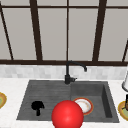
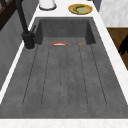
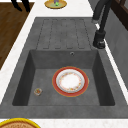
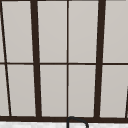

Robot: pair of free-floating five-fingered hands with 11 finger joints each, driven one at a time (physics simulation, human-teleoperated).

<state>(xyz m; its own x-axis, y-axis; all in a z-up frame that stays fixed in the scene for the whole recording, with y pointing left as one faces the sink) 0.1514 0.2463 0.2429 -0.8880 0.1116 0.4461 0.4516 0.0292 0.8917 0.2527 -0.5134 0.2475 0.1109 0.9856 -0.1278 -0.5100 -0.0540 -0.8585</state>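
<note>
Grey sink (image 3: 27,72) holds red-rimmed plate (image 3: 70,81); yellow dish (image 2: 80,8) on counter (image 2: 113,56)

The plate (image 3: 70,81) lies in the sink (image 3: 30,72) basin, seemingly right of the faucet (image 1: 68,72).

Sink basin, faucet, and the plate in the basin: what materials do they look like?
Sink: speckled grey, matte, likely granite composite or stone. Faucet: uniform black with no glints, probably matte-coated metal. Plate: white centre and red-orange rim; looks like glazed ceramic, though painted plastic can't be ruled out.
</note>
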